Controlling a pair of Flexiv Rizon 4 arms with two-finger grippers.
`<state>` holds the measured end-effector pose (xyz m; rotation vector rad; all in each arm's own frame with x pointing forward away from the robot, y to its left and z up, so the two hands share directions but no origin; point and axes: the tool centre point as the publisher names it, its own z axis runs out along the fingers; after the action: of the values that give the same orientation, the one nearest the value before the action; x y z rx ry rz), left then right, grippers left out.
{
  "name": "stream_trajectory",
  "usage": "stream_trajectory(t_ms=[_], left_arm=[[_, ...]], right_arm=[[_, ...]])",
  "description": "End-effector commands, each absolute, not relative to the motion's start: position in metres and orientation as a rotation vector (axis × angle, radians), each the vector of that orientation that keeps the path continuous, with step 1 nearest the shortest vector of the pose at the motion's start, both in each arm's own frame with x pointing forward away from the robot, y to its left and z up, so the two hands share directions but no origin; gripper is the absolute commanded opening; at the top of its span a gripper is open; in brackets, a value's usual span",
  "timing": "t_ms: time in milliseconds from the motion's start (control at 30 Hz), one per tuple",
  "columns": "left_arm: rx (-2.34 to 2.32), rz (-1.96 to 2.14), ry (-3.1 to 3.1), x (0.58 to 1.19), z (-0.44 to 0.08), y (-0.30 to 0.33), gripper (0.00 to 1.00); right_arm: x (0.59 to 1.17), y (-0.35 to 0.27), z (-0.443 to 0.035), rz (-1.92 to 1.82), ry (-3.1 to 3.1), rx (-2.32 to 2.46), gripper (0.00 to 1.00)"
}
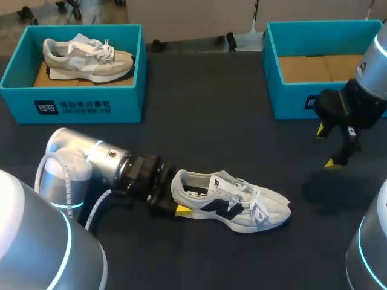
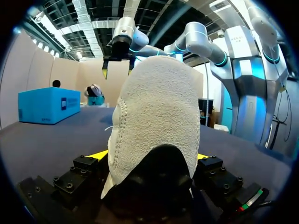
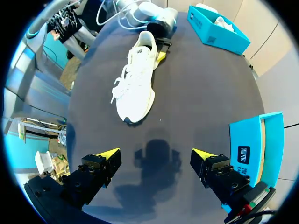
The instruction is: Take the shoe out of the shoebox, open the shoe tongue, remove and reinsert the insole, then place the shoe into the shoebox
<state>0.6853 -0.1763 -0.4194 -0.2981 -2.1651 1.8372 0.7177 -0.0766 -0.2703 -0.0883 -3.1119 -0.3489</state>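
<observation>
A white and grey shoe (image 1: 233,204) with a dark side logo lies on its sole on the dark table, toe pointing right. My left gripper (image 1: 175,202) is at its heel, open, with the heel (image 2: 156,121) filling the gap between the fingers (image 2: 100,154). Off to the right, my right gripper (image 1: 327,146) hangs open and empty above the table, just in front of the empty blue shoebox (image 1: 289,99). In the right wrist view the shoe (image 3: 138,84) lies well ahead of the open right gripper (image 3: 156,161), with the left arm (image 3: 156,18) behind its heel.
A second blue shoebox (image 1: 78,106) at the back left holds another grey shoe (image 1: 87,57). The empty shoebox (image 3: 254,140) stands beside the right gripper. Bare tabletop lies between the shoe and both boxes.
</observation>
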Motion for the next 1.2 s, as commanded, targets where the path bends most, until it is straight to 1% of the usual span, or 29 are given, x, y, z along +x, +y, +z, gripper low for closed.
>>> stream_trajectory(t_ms=[33,333,367,400,833,1200], left_arm=[[-0.293,1.839,-2.165,0.682,-0.422,-0.182,1.0],[-0.269,1.855,-2.164,0.681,-0.424,-0.186,1.0],[-0.267,1.857,-2.165,0.681,-0.424,-0.186,0.52],[-0.26,1.87,-2.17,0.681,-0.424,-0.186,0.0],[-0.102,1.98,-2.21,0.693,-0.419,-0.176,0.0],[-0.063,1.995,-2.234,0.7,-0.422,-0.174,0.0]], right_arm=[[0.717,-0.077,-0.271,-0.347,-3.113,-0.089,1.0],[0.717,-0.077,-0.271,-0.347,-3.113,-0.089,1.0],[0.717,-0.077,-0.271,-0.347,-3.113,-0.089,1.0],[0.717,-0.077,-0.271,-0.347,-3.113,-0.089,1.0],[0.717,-0.077,-0.271,-0.347,-3.113,-0.089,1.0],[0.717,-0.077,-0.271,-0.347,-3.113,-0.089,1.0]])
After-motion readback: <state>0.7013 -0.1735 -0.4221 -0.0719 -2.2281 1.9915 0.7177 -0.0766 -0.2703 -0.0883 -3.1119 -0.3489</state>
